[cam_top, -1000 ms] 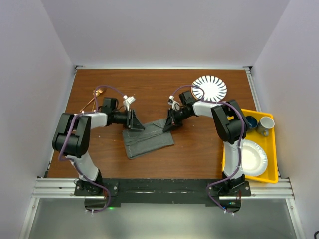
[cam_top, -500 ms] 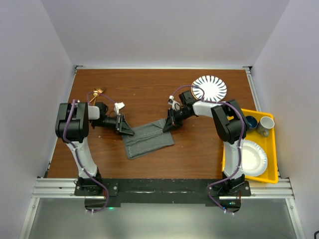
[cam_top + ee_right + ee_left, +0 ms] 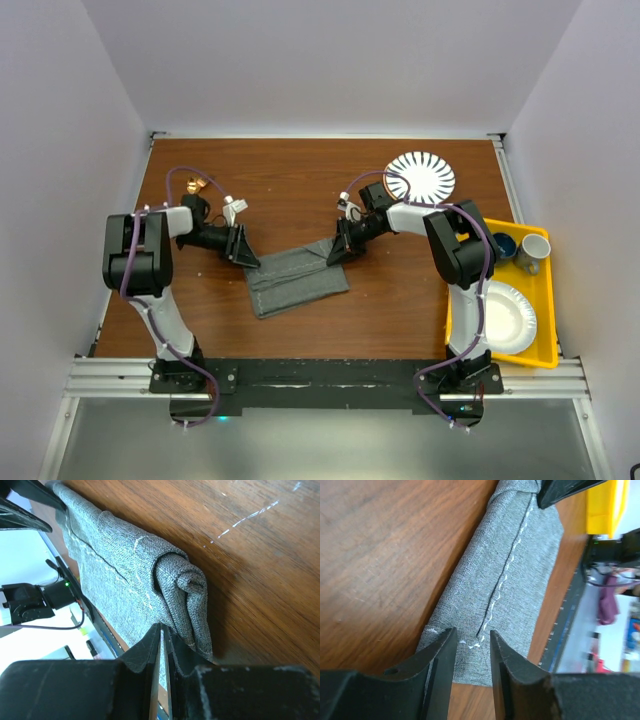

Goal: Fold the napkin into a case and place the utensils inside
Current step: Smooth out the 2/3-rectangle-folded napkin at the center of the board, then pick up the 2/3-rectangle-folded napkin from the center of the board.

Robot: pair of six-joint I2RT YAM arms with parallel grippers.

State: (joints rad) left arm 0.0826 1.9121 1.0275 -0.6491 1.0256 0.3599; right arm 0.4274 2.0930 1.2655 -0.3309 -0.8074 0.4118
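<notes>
The dark grey napkin (image 3: 298, 278) lies folded into a narrow strip, the case, slanting across the middle of the table. My left gripper (image 3: 243, 252) is open and empty just off its left end; the stitched hem (image 3: 510, 570) shows between and beyond my fingertips (image 3: 471, 640). My right gripper (image 3: 338, 250) is shut on the bunched right end of the napkin (image 3: 180, 585), with its tips (image 3: 163, 630) pinching the cloth low on the table. Only a bit of a gold utensil (image 3: 195, 184) shows at the far left behind my left arm; the rest is hidden.
A black-and-white striped plate (image 3: 420, 176) sits at the back right. A yellow tray (image 3: 547, 300) along the right edge holds a white paper plate (image 3: 505, 318), a mug (image 3: 533, 250) and a blue cup (image 3: 502, 245).
My left gripper has moved left and down to the napkin's left end. That end now lies flat. My right gripper has not moved.
</notes>
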